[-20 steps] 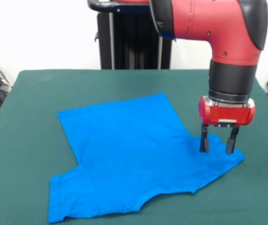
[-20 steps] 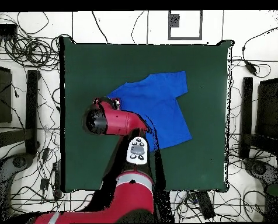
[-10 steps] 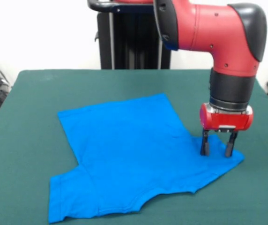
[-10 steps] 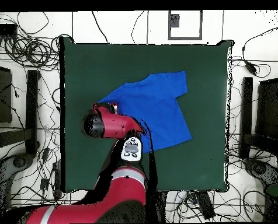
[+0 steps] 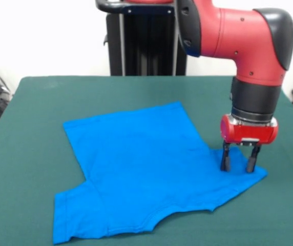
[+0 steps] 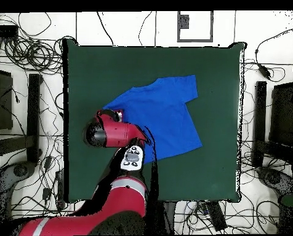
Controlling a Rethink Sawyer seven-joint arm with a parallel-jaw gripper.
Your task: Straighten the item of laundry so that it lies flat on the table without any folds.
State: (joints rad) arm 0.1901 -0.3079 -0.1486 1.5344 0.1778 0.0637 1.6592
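The bright blue T-shirt (image 5: 141, 164) lies spread on the dark green table (image 5: 34, 128), mostly flat, with one sleeve at the front left and the other at the right. My gripper (image 5: 237, 164) points down at a slight tilt over the right sleeve. It is open, with both fingertips (image 5: 225, 163) at the cloth and nothing between them. In the overhead view the shirt (image 6: 167, 114) lies at the table's (image 6: 198, 172) middle. There the red arm (image 6: 112, 134) covers the gripper and the shirt's left sleeve tip.
The robot's black pedestal (image 5: 146, 46) stands behind the table's far edge. Cables and stands (image 6: 32, 123) lie on the floor around the table in the overhead view. Bare green cloth surrounds the shirt on all sides.
The gripper has shifted down onto the right sleeve, its fingers still wide open. In the overhead view the arm moved left and more of the sleeve there came into view.
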